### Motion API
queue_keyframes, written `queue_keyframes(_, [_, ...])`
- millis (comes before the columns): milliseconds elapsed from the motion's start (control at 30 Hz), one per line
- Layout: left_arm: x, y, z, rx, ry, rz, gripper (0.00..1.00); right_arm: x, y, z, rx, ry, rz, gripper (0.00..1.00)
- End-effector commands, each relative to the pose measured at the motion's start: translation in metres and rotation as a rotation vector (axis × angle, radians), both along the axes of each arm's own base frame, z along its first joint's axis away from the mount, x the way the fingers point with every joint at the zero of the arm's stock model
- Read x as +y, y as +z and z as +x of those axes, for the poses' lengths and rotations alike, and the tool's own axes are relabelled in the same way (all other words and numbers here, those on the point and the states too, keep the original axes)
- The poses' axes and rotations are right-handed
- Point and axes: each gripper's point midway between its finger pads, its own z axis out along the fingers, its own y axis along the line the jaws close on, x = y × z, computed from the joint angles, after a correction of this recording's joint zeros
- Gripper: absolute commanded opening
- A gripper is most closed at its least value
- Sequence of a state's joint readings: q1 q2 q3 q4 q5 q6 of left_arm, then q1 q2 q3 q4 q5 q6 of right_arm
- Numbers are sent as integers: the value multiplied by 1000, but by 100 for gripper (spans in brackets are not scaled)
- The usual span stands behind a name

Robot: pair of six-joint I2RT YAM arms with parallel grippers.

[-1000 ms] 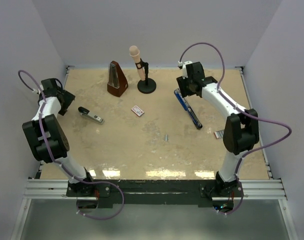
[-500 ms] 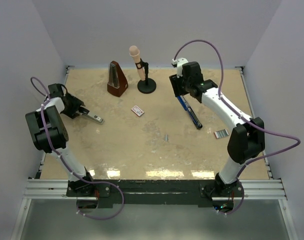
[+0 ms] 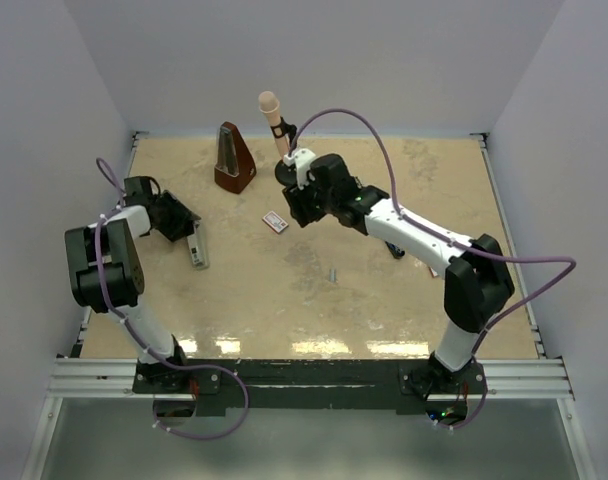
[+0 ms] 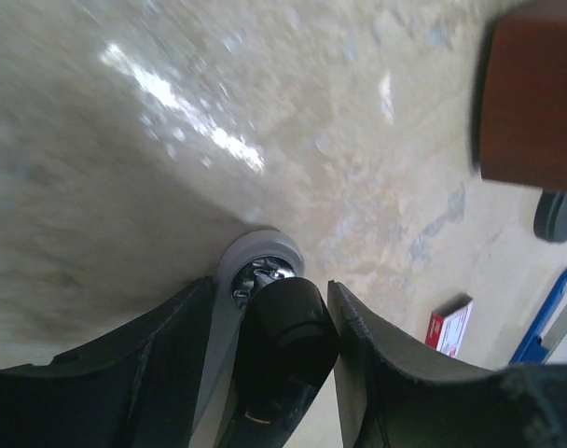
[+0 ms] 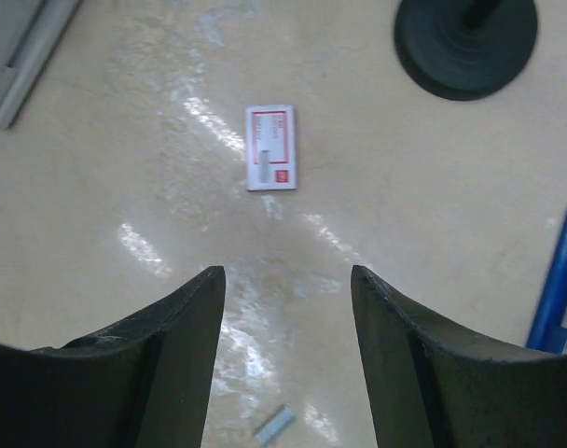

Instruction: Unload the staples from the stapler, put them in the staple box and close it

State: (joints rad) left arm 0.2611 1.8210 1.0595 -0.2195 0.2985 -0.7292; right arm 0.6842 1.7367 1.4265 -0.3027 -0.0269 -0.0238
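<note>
The stapler (image 3: 395, 249) lay in the left half of the tabletop (image 3: 274, 315), partly hidden under the left gripper. Its grey body showed in the top view, pointing toward the near edge. In the right wrist view another object's blue bar ran steeply along the picture's right border.

The staples (image 3: 332, 273) lay loose near the table's centre, well apart from the stapler, with the strip's long axis running roughly from near edge to far edge.

The right arm stretched diagonally toward the far left. The right gripper (image 3: 296, 210) was held over bare surface, just beside a small white box (image 3: 275, 221) (red label up), with its fingers spread wide and holding nothing.

The left arm was folded near the left edge. The left gripper (image 3: 187, 232) was lowered to the table, its fingers pressed against both sides of the black-and-silver stapler (image 3: 196, 248). The stapler lay lengthwise, near to far.
</note>
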Motion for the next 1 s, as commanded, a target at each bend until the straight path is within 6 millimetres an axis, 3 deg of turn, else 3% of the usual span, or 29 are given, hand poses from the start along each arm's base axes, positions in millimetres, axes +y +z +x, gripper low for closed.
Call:
queue_keyframes(0, [-39,-12,-35,46,-76,-69,55,52,-2,-13,9,19,91,59])
queue_keyframes(200, [-43,-17,-78,70,41,-69,54,98,-12,-38,54,8,160,59])
queue_keyframes(233, [-43,-8,-80,38,65,-68,55,102,-13,-39,55,-1,167,59])
queue_keyframes(267, [-46,-14,-94,60,113,-100,55,105,-13,-40,66,-17,184,59])
queue_keyframes(333, [-49,-1,-97,6,153,-121,57,115,-12,-47,66,-17,203,59])
queue_keyframes(367, [-53,-4,-106,19,186,-150,57,118,-11,-48,62,-31,210,60])
queue_keyframes(500, [-67,14,-111,-39,203,-178,61,138,-4,-64,36,4,246,62])
queue_keyframes(567, [-65,30,-102,-89,176,-161,65,148,-6,-70,18,49,240,63])
queue_keyframes(600, [-60,27,-104,-51,177,-127,68,156,-6,-77,10,85,242,63])
queue_keyframes(633, [-53,45,-89,-90,162,-89,69,159,-8,-79,-5,107,224,63])
queue_keyframes(700, [-39,47,-89,-48,137,17,70,170,-15,-83,-8,140,207,63])
queue_keyframes(733, [-32,58,-80,-59,140,51,72,173,-17,-83,-10,146,202,64])
queue_keyframes(967, [26,80,-77,-121,178,172,73,201,-28,-89,-27,163,186,66])
